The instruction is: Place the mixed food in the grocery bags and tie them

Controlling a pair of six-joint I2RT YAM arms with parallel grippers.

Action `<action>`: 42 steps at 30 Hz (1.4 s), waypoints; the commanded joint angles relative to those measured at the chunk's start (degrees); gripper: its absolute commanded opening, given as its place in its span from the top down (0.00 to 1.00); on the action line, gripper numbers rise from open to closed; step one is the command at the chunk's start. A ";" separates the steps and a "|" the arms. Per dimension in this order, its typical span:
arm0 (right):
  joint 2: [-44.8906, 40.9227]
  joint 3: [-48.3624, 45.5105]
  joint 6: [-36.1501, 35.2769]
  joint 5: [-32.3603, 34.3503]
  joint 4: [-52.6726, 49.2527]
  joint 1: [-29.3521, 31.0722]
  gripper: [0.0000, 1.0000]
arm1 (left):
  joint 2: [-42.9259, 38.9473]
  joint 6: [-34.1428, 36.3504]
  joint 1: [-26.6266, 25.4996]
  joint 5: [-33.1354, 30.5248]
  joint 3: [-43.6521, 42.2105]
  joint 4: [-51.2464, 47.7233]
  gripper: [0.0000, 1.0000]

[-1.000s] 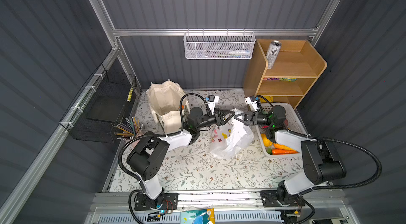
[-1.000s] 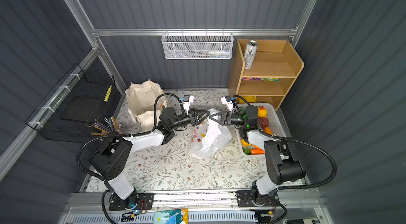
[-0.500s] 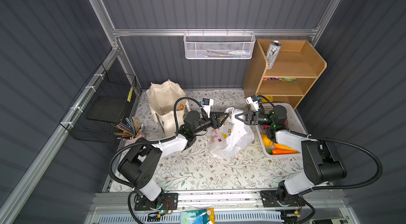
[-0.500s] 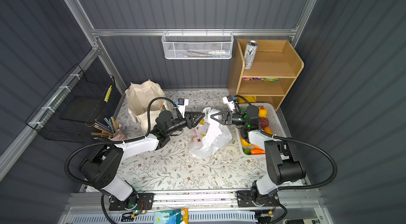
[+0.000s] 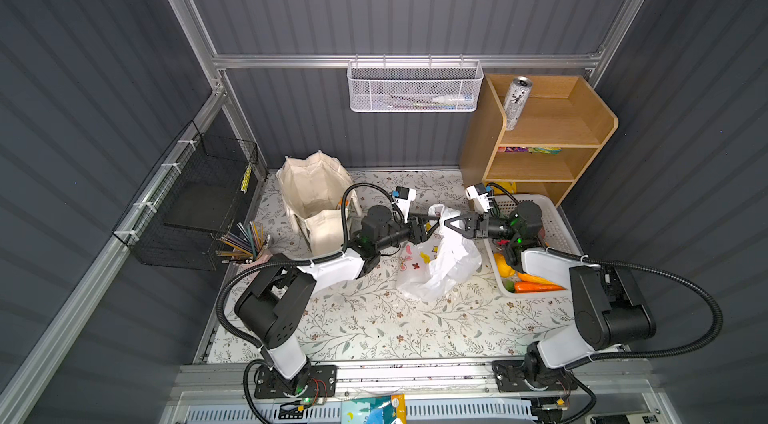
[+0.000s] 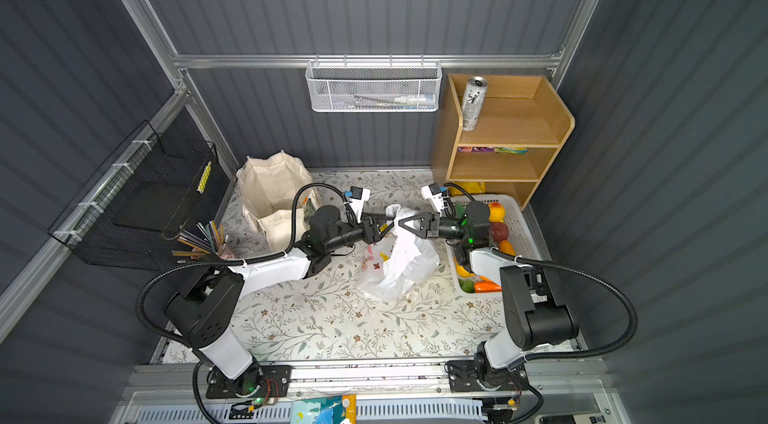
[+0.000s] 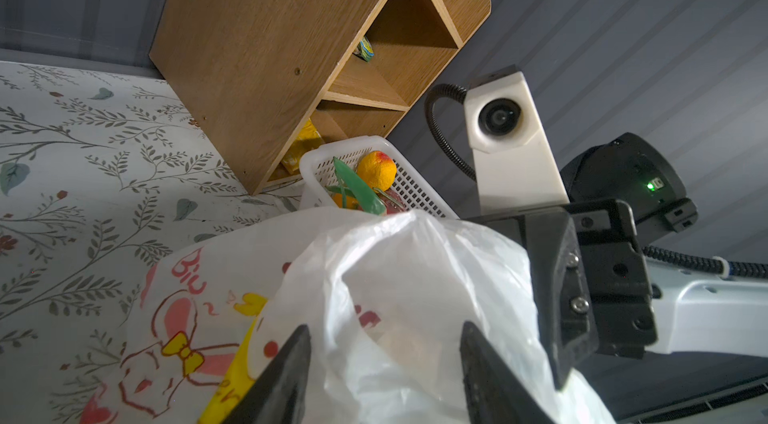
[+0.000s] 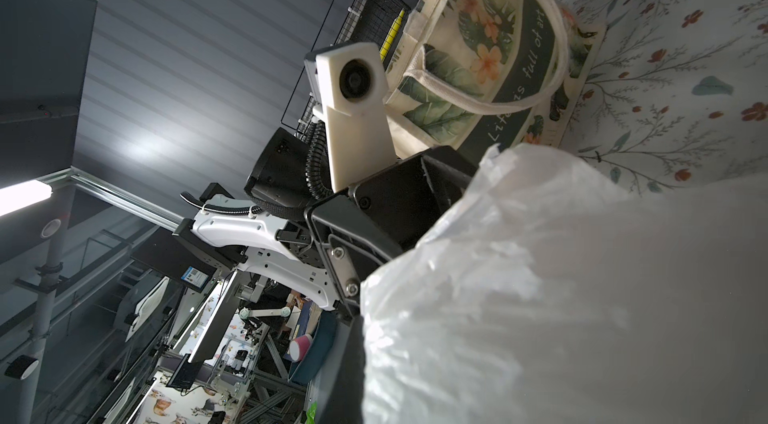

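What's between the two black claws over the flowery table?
The bunched top of the thin white plastic bag with pink and yellow cartoon prints lies between the left gripper and the right gripper, as both top views show.

The right gripper (image 5: pixel 448 222) is hidden by the bag (image 8: pixel 561 297) in its wrist view; the left fingers (image 7: pixel 284 384) are cut off by the edge; the shelf packets (image 5: pixel 534 149) are too small to tell.

The canvas tote (image 8: pixel 457 19) reads "Life is full of art"; the plastic bag (image 7: pixel 415 276) shows "Biu".
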 commanded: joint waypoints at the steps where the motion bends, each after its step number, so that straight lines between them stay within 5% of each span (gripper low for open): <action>1: -1.57 -1.36 -0.51 -0.55 1.93 -0.20 1.00 | 2.02 0.10 -0.51 0.98 2.59 3.12 0.41; 7: -1.52 -3.24 -0.53 -0.26 2.87 -0.53 1.00 | 4.78 -6.32 -0.44 5.20 0.49 18.46 0.36; 13: -0.87 -3.19 -0.55 0.03 3.09 -1.08 1.00 | 7.42 -9.83 -1.94 8.82 1.63 20.44 0.36; 19: -0.29 -3.01 -0.46 0.29 3.09 -1.08 0.63 | 7.97 -7.65 -4.40 7.22 2.24 16.99 0.37; 25: -0.49 -3.38 -0.52 0.89 3.01 -1.15 0.55 | 1.91 -3.98 -3.49 0.57 -1.34 14.27 0.35; 27: -0.59 -3.36 -0.48 1.06 2.92 -1.24 0.58 | -0.91 -2.31 -2.96 -1.11 -2.43 12.40 0.31; 33: -0.24 -3.33 -0.47 1.26 2.78 -1.35 0.90 | -7.07 0.84 -1.94 -3.58 -5.04 8.02 0.23; 42: 0.38 -2.56 -0.43 0.56 3.35 -1.27 1.00 | -7.68 1.47 -1.73 -6.27 -7.47 3.68 0.28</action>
